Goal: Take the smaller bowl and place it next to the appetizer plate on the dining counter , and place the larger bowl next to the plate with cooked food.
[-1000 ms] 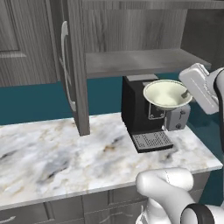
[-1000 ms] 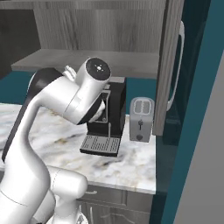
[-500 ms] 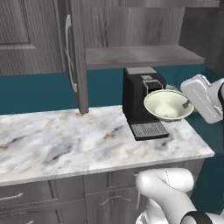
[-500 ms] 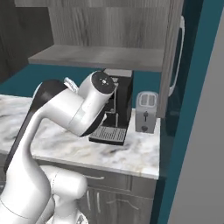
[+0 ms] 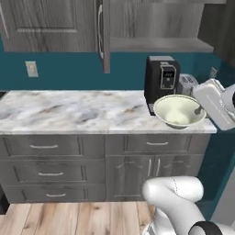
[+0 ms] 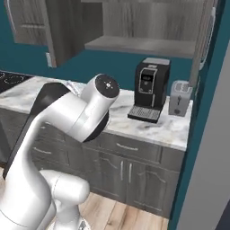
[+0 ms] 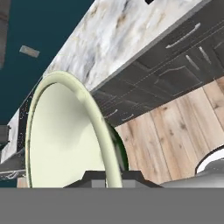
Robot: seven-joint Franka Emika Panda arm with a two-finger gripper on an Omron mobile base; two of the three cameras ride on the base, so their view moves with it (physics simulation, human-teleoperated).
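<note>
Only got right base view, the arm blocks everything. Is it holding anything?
Observer: Yes. In the left base view the gripper has its jaws shut on the rim of a pale cream bowl.
Operator: Where is it?
Observer: Tilted, in front of the coffee machine, at the right end of the marble worktop.
Operator: Anything inside?
Observer: No. The hand view shows a bare interior.

My gripper [image 5: 200, 110] holds the bowl [image 5: 179, 111] by its right rim, apparently the larger one, tilted toward the camera in front of the coffee machine [image 5: 161, 82] and toaster [image 5: 187, 84] above the marble worktop [image 5: 69, 110].
</note>
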